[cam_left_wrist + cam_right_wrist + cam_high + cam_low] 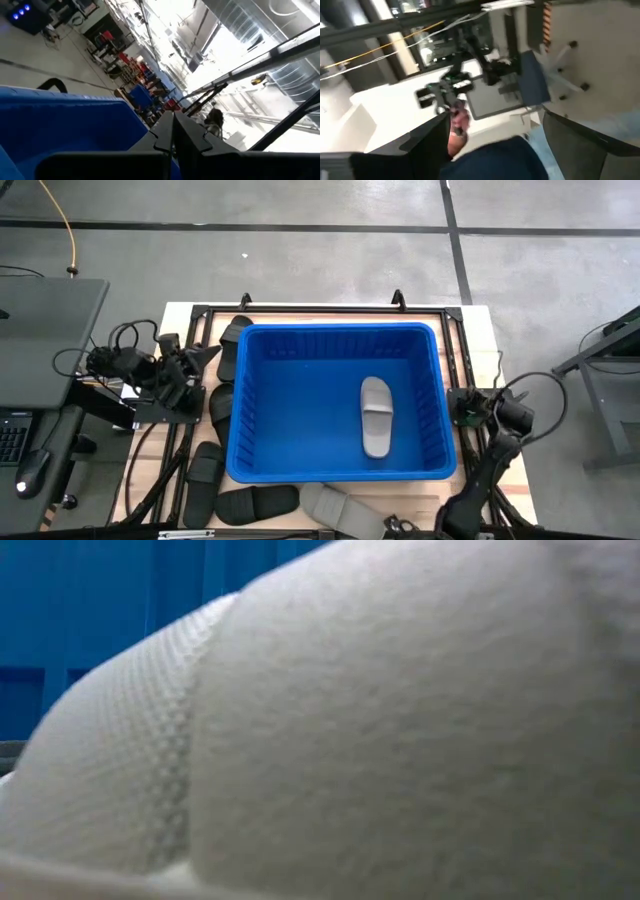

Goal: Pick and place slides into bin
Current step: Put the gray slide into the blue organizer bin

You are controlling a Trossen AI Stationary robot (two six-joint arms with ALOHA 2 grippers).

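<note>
The blue bin [250, 380] stands mid-table with one light grey slide [376, 416] lying flat on its floor. Several black slides lie on the table outside the bin's left wall [220, 406] and near its front left corner [257, 502]. Another light grey slide [335, 508] lies at the front edge and fills the low view [380, 730]. My left gripper [207, 356] is raised beside the bin's left wall, shut and empty, as the left wrist view [173, 131] shows. My right gripper [462, 408] is in front of the bin's front right corner, open and empty; its fingers stand wide apart in the right wrist view [505, 150].
A black frame [300, 310] runs round the table behind and beside the bin. A desk with a keyboard and mouse [30, 465] stands left of the table. Cables [120, 340] hang by the left arm's base.
</note>
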